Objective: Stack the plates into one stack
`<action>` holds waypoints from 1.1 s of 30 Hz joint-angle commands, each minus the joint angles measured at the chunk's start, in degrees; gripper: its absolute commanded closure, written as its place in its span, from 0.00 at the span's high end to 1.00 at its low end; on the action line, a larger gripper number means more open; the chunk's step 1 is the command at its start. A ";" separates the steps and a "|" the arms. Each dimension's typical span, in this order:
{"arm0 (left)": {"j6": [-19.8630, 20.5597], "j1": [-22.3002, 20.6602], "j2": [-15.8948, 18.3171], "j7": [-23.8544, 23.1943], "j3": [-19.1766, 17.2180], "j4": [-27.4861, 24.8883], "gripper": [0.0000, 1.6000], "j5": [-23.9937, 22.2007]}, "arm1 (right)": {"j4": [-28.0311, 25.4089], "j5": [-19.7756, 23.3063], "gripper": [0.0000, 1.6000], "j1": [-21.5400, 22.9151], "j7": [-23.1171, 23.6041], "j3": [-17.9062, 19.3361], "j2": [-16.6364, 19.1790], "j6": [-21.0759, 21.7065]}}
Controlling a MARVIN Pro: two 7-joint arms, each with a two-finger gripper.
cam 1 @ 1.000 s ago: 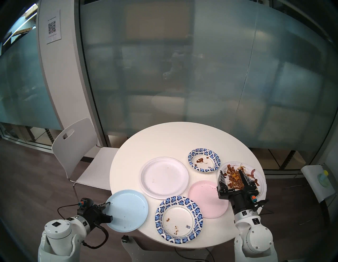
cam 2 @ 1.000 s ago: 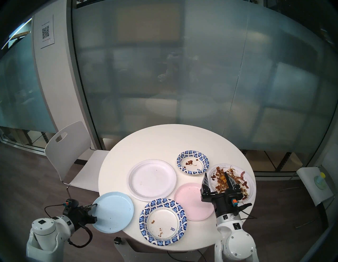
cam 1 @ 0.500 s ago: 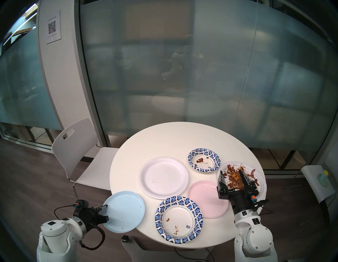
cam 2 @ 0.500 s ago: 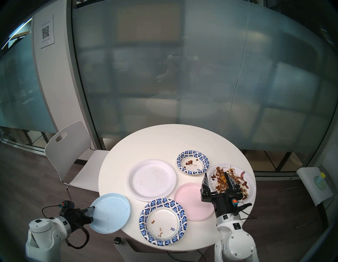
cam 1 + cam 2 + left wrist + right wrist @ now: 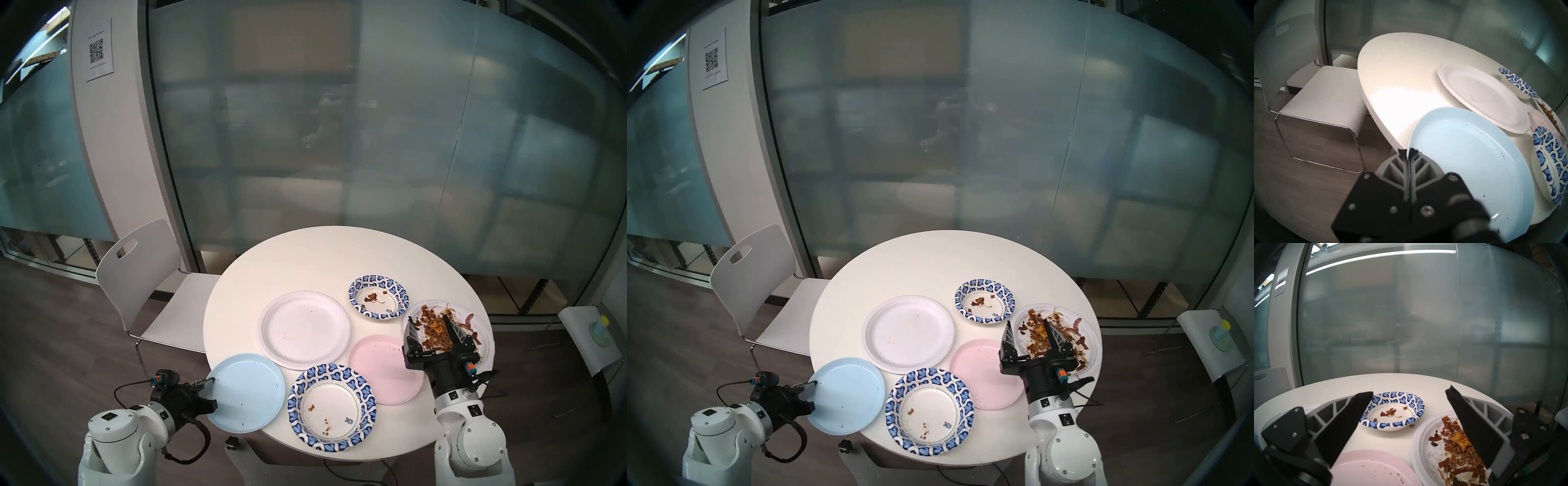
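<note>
The left gripper (image 5: 207, 390) is clamped on the left rim of the round pale blue plastic plate (image 5: 249, 393), which hangs over the near left edge of the round white table (image 5: 305, 258). The right gripper (image 5: 430, 327) hovers with fingers spread wide and empty, above the large white paper plate strewn with brown food scraps (image 5: 475, 325) at the table's right.

The far half of the counter (image 5: 325, 258) lay bare, while six plates crowded its near half edge to edge and a chair (image 5: 146, 281) stood at its left.
</note>
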 commanded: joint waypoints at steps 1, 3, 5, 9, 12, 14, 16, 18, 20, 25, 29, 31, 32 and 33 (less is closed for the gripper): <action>-1.71 0.14 0.18 0.89 1.13 -1.36 0.00 1.76 | -1.22 0.02 1.00 0.10 0.00 -0.03 -0.01 -0.21; -1.77 -0.10 0.86 0.81 0.91 -1.18 0.00 2.15 | -1.22 0.03 1.00 0.10 0.00 -0.03 -0.01 -0.21; -2.15 -0.05 1.95 0.26 0.67 -1.07 0.00 2.60 | -1.21 0.03 1.00 0.10 0.00 -0.03 -0.01 -0.21; -2.41 0.05 3.53 -1.12 0.14 -0.98 0.24 2.73 | -1.20 0.03 1.00 0.10 0.00 -0.03 -0.01 -0.22; -2.07 -0.13 3.92 -2.01 -0.32 -1.26 0.46 2.54 | -1.21 0.03 1.00 0.10 0.00 -0.03 -0.01 -0.22; -1.63 -0.24 4.31 -2.81 -0.36 -1.59 0.47 2.48 | -1.20 0.03 1.00 0.10 0.00 -0.04 -0.01 -0.22; -1.39 -0.21 4.22 -2.92 -0.34 -1.91 0.48 2.49 | -1.20 0.03 1.00 0.11 0.00 -0.04 -0.01 -0.22; -0.30 -0.21 4.40 -3.56 0.05 -2.28 0.53 2.60 | -1.21 0.03 1.00 0.10 0.00 -0.04 -0.01 -0.21; -0.03 0.00 4.19 -3.38 0.38 -2.60 0.55 2.97 | -1.21 0.03 1.00 0.10 0.00 -0.04 -0.01 -0.21; 0.73 -0.62 3.84 -2.51 1.18 -1.94 0.58 3.65 | -1.22 0.03 1.00 0.09 -0.01 -0.04 -0.01 -0.21; 1.71 -1.37 3.81 -2.19 1.08 -1.69 0.62 3.57 | -1.22 0.03 1.00 0.09 -0.01 -0.04 -0.01 -0.21; 2.18 -1.98 3.77 -1.27 0.47 -1.36 0.66 3.98 | -1.21 0.03 1.00 0.10 -0.01 -0.04 -0.01 -0.21; 2.04 -1.88 3.90 -1.35 0.08 -1.45 0.67 3.84 | -1.21 0.03 1.00 0.10 -0.01 -0.04 -0.01 -0.21; 2.32 -1.55 4.12 -1.85 -0.61 -1.90 0.68 3.29 | -1.21 0.03 1.00 0.10 0.00 -0.04 -0.01 -0.21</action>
